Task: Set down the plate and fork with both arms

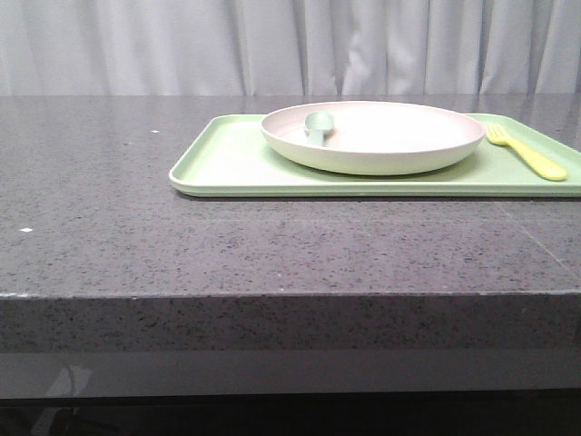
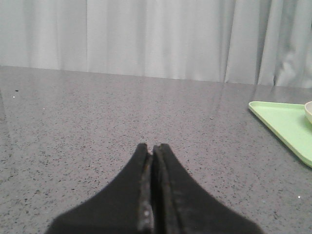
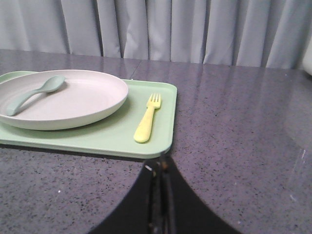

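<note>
Front view: a pale, shallow round plate [image 1: 373,136] is seen resting on a light green rectangular tray [image 1: 227,163] with a raised rim, set on a speckled grey stone desk [image 1: 182,245]. A muted green spoon [image 1: 319,125] lies inside the plate. A yellow fork [image 1: 526,153] lies on the tray just beside the plate.

Left wrist view: the left gripper [image 2: 152,151] is held low over bare desk, black jaws pressed together, nothing pinched.

Right wrist view: the right gripper [image 3: 162,168] is shown near the tray's edge, jaws pressed together, empty. Matte, smooth surfaces are noted.

Plate and fork both lie on the tray; this arrangement fits either a finished placing or a layout awaiting pickup, so no move is prescribed.
</note>
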